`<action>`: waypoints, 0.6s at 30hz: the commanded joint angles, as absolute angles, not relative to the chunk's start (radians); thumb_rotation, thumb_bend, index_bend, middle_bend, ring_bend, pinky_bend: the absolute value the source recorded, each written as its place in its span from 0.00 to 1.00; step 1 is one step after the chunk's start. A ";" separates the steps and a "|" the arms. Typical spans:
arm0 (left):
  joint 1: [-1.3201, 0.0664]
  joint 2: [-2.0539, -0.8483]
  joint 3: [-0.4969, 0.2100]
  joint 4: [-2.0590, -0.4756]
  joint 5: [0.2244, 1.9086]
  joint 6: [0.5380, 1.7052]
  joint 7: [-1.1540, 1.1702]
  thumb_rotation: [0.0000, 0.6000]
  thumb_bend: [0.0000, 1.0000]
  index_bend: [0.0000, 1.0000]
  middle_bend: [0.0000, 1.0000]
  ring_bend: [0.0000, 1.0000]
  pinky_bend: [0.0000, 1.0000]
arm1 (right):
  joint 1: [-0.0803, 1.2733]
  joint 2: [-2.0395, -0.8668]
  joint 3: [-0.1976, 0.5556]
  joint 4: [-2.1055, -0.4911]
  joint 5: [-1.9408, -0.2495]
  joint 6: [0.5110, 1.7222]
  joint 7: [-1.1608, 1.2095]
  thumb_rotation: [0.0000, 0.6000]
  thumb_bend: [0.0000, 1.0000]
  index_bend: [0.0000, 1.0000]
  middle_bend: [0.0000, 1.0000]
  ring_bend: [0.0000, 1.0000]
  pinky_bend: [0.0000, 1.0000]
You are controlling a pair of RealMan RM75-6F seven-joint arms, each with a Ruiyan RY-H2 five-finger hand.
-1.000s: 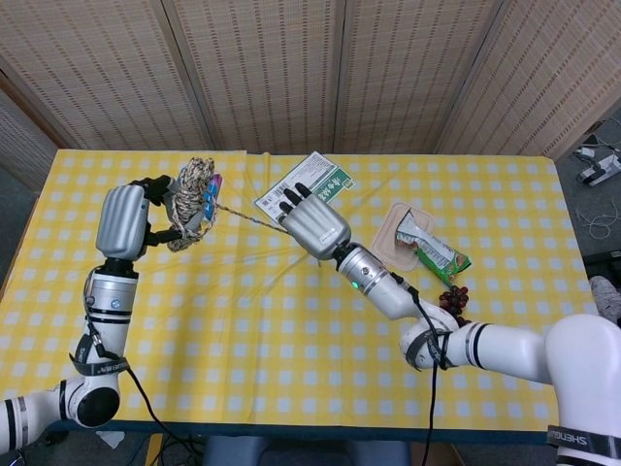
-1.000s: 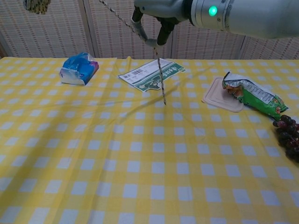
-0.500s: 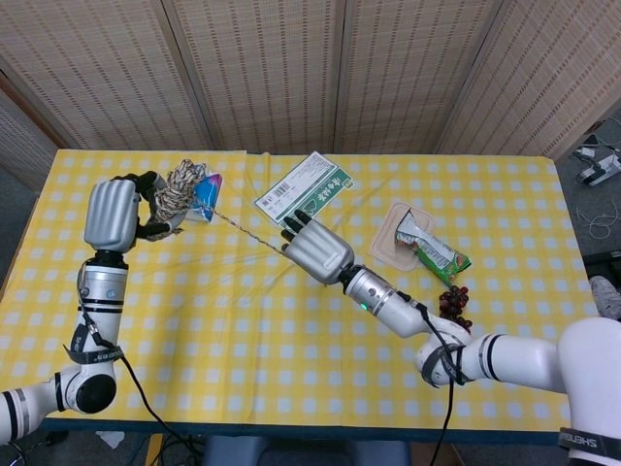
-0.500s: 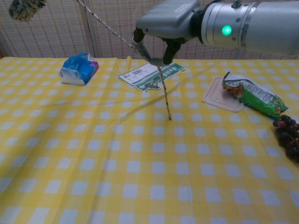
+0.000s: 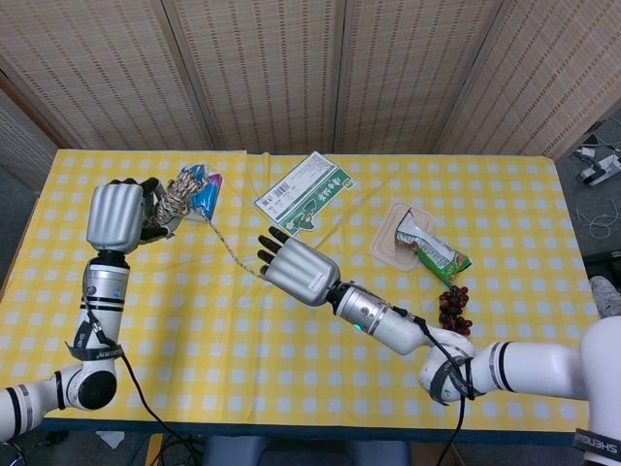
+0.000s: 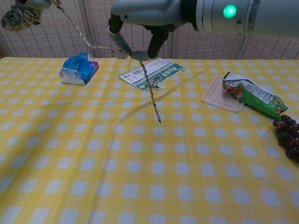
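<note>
While the left hand (image 5: 118, 216) grips the ball of twine (image 5: 173, 201) raised above the far-left part of the table (image 5: 291, 340), the right hand (image 5: 296, 269) pinches the twine strand (image 5: 225, 243) further along, fingers closed on it, other fingers spread.

Change over the last second: right hand has moved from over the green-and-white packet (image 5: 304, 191) toward the near side and to the left, now above bare checked cloth at table centre. Left hand has shifted slightly outward. The strand between the hands, taut before, now sags in a shallow curve. In the chest view the free end (image 6: 152, 100) hangs below the right hand's fingers (image 6: 119, 41), tip just above or touching the cloth; cannot tell which.

Judgement: more strand is paid out from the ball; slack means no pull on the ball at present.

Elsewhere: blue tissue pack (image 6: 79, 68) under the ball, pink lid (image 6: 220, 100) with green snack bag (image 6: 252, 98), grapes (image 6: 289, 135) at right edge.
</note>
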State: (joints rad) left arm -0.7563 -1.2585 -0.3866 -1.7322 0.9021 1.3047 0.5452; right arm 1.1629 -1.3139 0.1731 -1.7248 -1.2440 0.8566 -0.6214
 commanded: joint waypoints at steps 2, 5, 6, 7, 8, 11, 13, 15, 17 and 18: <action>-0.777 -1.269 -0.359 -1.741 0.896 1.306 0.618 0.85 0.24 0.70 0.72 0.54 0.51 | 1.186 -1.291 0.220 -1.767 -1.244 0.863 -0.632 1.00 0.43 0.60 0.33 0.16 0.17; -0.785 -1.280 -0.344 -1.745 0.901 1.308 0.649 0.86 0.24 0.70 0.72 0.54 0.51 | 1.202 -1.284 0.254 -1.785 -1.229 0.868 -0.638 1.00 0.44 0.60 0.33 0.16 0.17; -0.788 -1.282 -0.340 -1.747 0.901 1.307 0.658 0.86 0.24 0.70 0.72 0.54 0.51 | 1.206 -1.283 0.263 -1.789 -1.221 0.869 -0.637 1.00 0.44 0.60 0.32 0.16 0.17; -0.790 -1.285 -0.335 -1.749 0.902 1.306 0.667 0.86 0.24 0.70 0.72 0.54 0.51 | 1.210 -1.283 0.273 -1.793 -1.213 0.871 -0.635 1.00 0.44 0.60 0.32 0.16 0.17; -0.792 -1.290 -0.329 -1.749 0.905 1.306 0.678 0.86 0.24 0.70 0.72 0.53 0.51 | 1.215 -1.284 0.284 -1.795 -1.204 0.874 -0.635 1.00 0.44 0.60 0.32 0.16 0.17; -0.798 -1.303 -0.309 -1.750 0.918 1.309 0.704 0.86 0.24 0.70 0.72 0.53 0.51 | 1.223 -1.294 0.310 -1.797 -1.179 0.889 -0.624 1.00 0.44 0.60 0.32 0.16 0.17; -0.799 -1.312 -0.300 -1.753 0.927 1.310 0.710 0.85 0.24 0.70 0.72 0.54 0.51 | 1.228 -1.299 0.323 -1.793 -1.166 0.896 -0.620 1.00 0.44 0.60 0.31 0.16 0.17; -0.797 -1.321 -0.291 -1.760 0.940 1.309 0.704 0.86 0.24 0.70 0.72 0.54 0.51 | 1.234 -1.307 0.336 -1.782 -1.153 0.904 -0.614 1.00 0.45 0.60 0.31 0.16 0.17; -0.796 -1.327 -0.279 -1.764 0.964 1.307 0.697 0.86 0.24 0.70 0.72 0.54 0.51 | 1.241 -1.315 0.349 -1.770 -1.133 0.906 -0.603 1.00 0.45 0.60 0.31 0.16 0.17; -0.795 -1.331 -0.274 -1.765 0.975 1.308 0.692 0.86 0.24 0.70 0.72 0.53 0.51 | 1.245 -1.319 0.354 -1.764 -1.126 0.906 -0.599 1.00 0.45 0.60 0.30 0.16 0.17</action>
